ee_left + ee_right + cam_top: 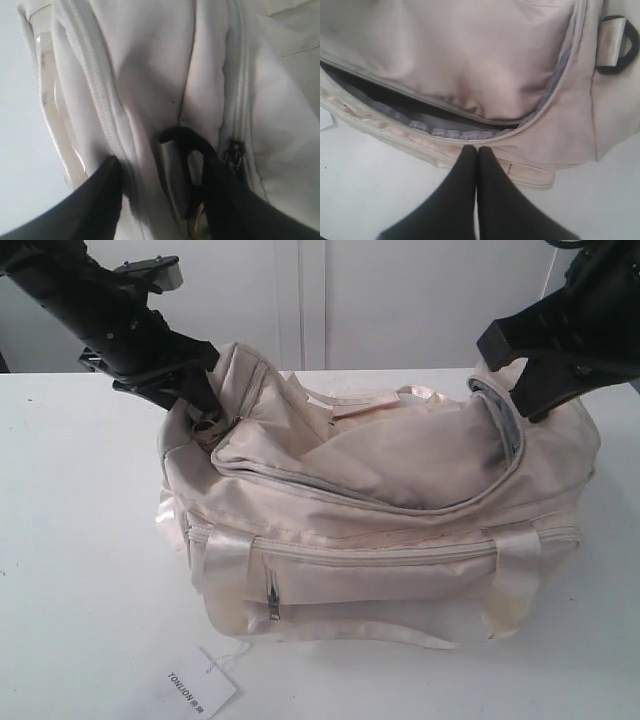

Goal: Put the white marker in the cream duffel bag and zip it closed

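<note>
The right hand [477, 151] is closed on nothing, its tips pressed together in the air above the cream duffel bag [400, 540] and its gaping top zipper [445, 131]. At the bag's other end, the left hand [165, 172] straddles a fold of fabric and a black ring [175, 134]; I cannot tell whether it pinches them. The bag sits on the white desk [80, 540], its hang tag [195, 690] in front.

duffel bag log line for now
cream duffel bag: zipper open | white marker: unseen | left gripper: zipper end | right gripper: shut, empty
</note>
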Motion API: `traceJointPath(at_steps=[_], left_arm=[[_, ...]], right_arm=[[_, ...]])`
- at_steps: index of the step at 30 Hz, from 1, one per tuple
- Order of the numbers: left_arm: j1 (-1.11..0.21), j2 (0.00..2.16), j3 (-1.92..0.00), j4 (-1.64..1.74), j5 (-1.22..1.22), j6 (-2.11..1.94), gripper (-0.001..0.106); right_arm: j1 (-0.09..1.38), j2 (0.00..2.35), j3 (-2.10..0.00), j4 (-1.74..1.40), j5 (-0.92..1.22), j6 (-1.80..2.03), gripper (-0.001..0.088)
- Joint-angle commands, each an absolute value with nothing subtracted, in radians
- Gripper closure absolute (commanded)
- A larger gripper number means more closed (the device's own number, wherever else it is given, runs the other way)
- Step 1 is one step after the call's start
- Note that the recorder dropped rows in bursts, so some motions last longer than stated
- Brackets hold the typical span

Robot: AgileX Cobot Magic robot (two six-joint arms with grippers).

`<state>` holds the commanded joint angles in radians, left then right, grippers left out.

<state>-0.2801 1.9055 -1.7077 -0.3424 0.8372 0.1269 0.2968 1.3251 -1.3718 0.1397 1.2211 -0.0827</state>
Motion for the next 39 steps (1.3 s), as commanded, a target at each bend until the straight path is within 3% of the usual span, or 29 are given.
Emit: traceJointPath(at_steps=[4,6,18,25,29,35,39], left_arm=[[-0.280,1.908,-1.706,-0.344,0.837,0.127,0.096],[-0.280,1.908,-1.706,-0.344,0.831,0.127,0.105],[-0.280,1.869,-1.712,-0.578,0.818,0.194,0.105],[-0.225,1.869,-1.712,-0.752,0.835,0.229,0.105],[-0.162,1.869,-1.712,-0.881,0.898,0.295,0.105],[-0.161,1.869,-1.712,-0.875,0.915,0.317,0.105],[-0.161,1.869,-1.712,-0.875,0.919,0.317,0.105]], right_arm=[[0.297,1.325,-1.372,0.140,1.221,-0.083,0.0868],[0.297,1.325,-1.372,0.140,1.221,-0.083,0.0868],[0.299,1.325,-1.372,0.156,1.203,-0.093,0.0868],[0.301,1.338,-1.372,0.405,1.136,-0.267,0.0868],[0.356,1.392,-1.372,0.533,0.978,-0.319,0.0868],[0.566,1.587,-1.372,0.571,0.616,-0.317,0.0868],[0.598,1.696,-1.372,0.589,0.499,-0.309,0.0868]])
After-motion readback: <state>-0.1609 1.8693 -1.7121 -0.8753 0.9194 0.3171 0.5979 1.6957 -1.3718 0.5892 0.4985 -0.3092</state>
